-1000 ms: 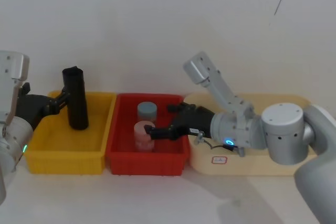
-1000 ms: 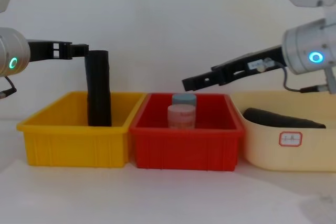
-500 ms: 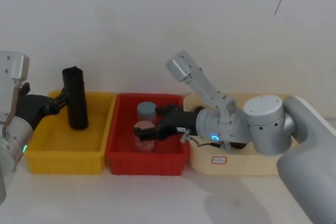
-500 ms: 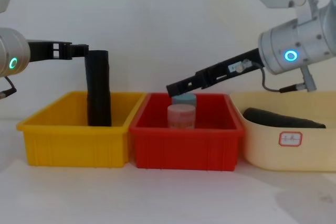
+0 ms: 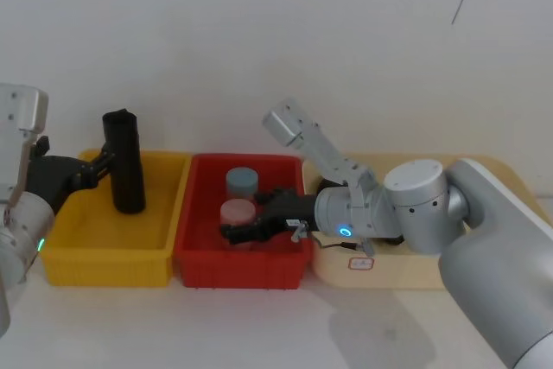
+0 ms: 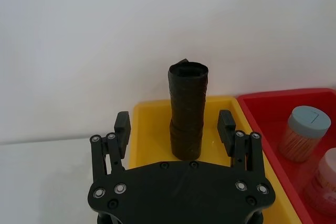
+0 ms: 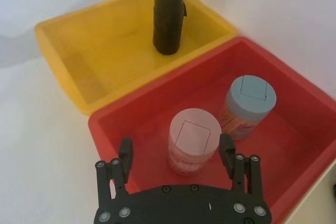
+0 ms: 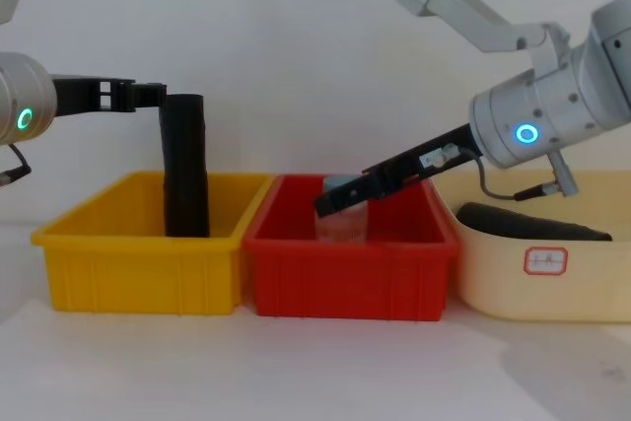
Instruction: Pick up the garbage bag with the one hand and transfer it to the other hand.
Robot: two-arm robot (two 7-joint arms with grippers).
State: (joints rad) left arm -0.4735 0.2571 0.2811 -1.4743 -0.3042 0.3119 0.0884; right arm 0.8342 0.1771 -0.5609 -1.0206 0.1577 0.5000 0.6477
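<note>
The garbage bag is a black roll standing upright at the back of the yellow bin; it also shows as the garbage bag. My left gripper, on the green-ringed arm, is level with the roll's upper part and open. In the left wrist view the garbage bag sits centred just ahead of the left gripper, with a gap to each finger. My right gripper, on the blue-ringed arm, hangs open low over a pink-lidded jar in the red bin. From the chest the right gripper dips into that bin.
A blue-lidded jar stands behind the pink one. A beige tub to the right of the red bin holds a dark object lying flat. A white wall stands close behind the three containers.
My right gripper has come down mostly from above the red bin into it, over the pink-lidded jar. The left arm and the roll have not moved.
</note>
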